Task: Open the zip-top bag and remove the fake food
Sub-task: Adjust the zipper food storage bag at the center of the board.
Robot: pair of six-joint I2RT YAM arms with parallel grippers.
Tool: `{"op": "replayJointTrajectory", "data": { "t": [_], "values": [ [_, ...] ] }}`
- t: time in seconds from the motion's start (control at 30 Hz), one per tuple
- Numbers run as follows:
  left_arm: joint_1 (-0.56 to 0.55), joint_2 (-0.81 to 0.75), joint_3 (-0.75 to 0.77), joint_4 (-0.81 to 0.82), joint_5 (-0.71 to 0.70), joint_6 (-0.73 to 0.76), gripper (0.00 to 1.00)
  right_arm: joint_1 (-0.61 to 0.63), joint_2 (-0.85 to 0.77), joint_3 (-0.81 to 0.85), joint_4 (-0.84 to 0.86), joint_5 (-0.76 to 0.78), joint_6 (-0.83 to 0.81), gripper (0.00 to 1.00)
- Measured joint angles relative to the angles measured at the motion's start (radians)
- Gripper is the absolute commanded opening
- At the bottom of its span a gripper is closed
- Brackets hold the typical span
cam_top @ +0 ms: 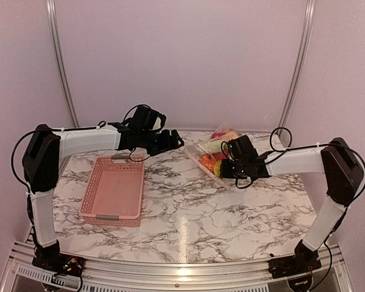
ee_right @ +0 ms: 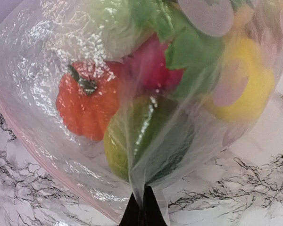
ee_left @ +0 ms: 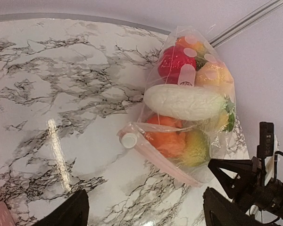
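Pink perforated plastic made up the rectangular basket (cam_top: 112,191), which sat on the left half of the table (cam_top: 188,207). The tabletop was glossy and marble-patterned, white with grey-black veins. Just beyond the basket's far edge hung the left gripper (ee_left: 144,213), its jaws spread wide and holding nothing. It pointed rightward at the zip-top bag (ee_left: 188,108), with only a little bare marble between its fingertips and the plastic.

The bag lay on the far right-centre of the table. It was clear, crinkly film bulging over the fake food (ee_left: 175,63). A pale pinkish zip strip with a white slider (ee_left: 129,140) ran along the edge nearest the left gripper. Through the film showed smooth, shiny shapes:
- a red fruit at the far end
- a long whitish vegetable (ee_left: 184,101) lying across the middle
- a ribbed orange pumpkin shape (ee_right: 87,106)
- a round green piece (ee_right: 148,141)
- a yellow one (ee_right: 247,80)
- some flat green leaves

At the bag's right-hand near end was the right gripper (ee_right: 142,203), reaching in from the right. Its black fingers were pressed together on a thin fold of the bag's plastic, directly below the green piece. Its dark body and looping cables crowded that corner of the bag.
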Motion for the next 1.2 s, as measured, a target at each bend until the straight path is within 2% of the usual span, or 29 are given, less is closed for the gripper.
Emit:
{"op": "replayJointTrajectory", "data": {
  "t": [0.17,0.33,0.43,0.57,0.63,0.83,1.0,1.2],
  "values": [
    [-0.005,0.011,-0.012,0.01,0.072,0.001,0.65,0.0,-0.106,-0.088,-0.055,0.002,-0.015,0.0],
    [-0.02,0.012,-0.043,0.023,0.135,-0.005,0.55,0.0,-0.19,-0.16,-0.125,0.022,-0.024,0.02],
    [-0.032,0.016,-0.047,0.029,0.164,0.0,0.53,-0.008,-0.228,-0.175,-0.168,0.026,-0.029,0.15],
    [-0.056,0.035,-0.046,0.033,0.201,0.01,0.5,-0.023,-0.261,-0.177,-0.207,0.028,-0.038,0.46],
    [-0.069,0.049,-0.042,0.03,0.212,0.016,0.48,-0.025,-0.28,-0.177,-0.223,0.028,-0.037,0.52],
    [-0.092,0.101,0.0,0.012,0.224,0.036,0.35,-0.043,-0.336,-0.157,-0.261,0.01,-0.041,0.57],
    [-0.095,0.107,0.027,-0.002,0.229,0.05,0.18,-0.105,-0.354,-0.12,-0.254,-0.019,-0.043,0.65],
    [-0.106,0.111,0.054,-0.006,0.237,0.053,0.05,-0.186,-0.315,-0.079,-0.203,-0.072,-0.042,0.65]
  ]
}}
